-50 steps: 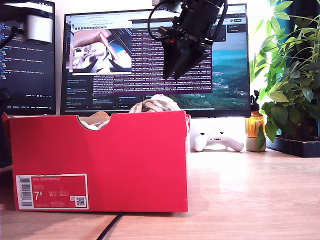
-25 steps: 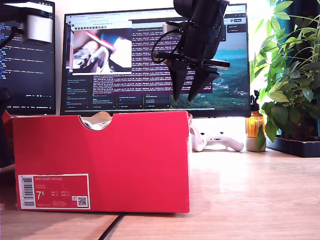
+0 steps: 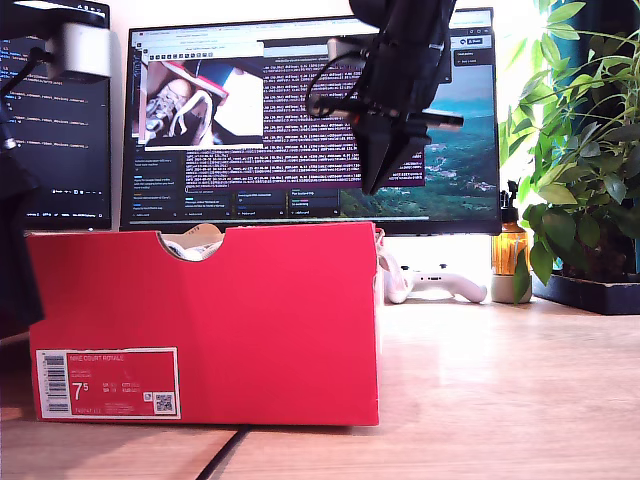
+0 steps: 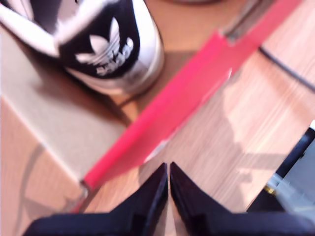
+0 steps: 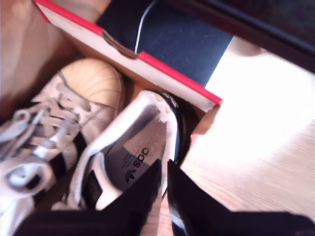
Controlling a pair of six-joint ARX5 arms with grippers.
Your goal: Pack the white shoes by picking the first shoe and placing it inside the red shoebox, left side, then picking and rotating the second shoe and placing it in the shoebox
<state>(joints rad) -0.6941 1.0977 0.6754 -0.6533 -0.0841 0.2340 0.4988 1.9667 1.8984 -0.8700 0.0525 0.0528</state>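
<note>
Packing all but done, judging by the wrist views: both shoes inside the box [image 3: 200, 300], toe-to-heel, one with its shell toe [image 5: 93, 83] beside the other's open heel [image 5: 142, 142].

My first gripper [image 4: 168, 169]: clenched on nothing, tips pressed together, hovering outside the red box wall [image 4: 197, 83] over bare table [image 4: 231, 137]. My second gripper [image 5: 164, 167]: likewise closed and empty, above the heel-end shoe near a box corner [image 5: 211, 101].

Step in hand, most likely: withdrawal after the second placement. Next move calls for little. Lift clear, keep closed tips away from laces and box rim, check that the shoes lie flat and neither heel rides up on the wall. No fresh grasp needed unless a shoe sits crooked.

Exterior view: box standing on the table's left, label end facing near, only a sliver of shoe [image 3: 192, 243] in the notch; otherwise interior hidden. An arm [image 3: 400, 90] hanging above the box's right end in front of a monitor [image 3: 300, 200]. Cannot tell from the wrist views which arm.

Second wrist view alone gives the arrangement of the pair. First wrist view alone gives the black heel tab with trefoil [image 4: 103, 49] just inside the wall, and a cable [image 4: 285, 69] across the table outside the box.
</note>
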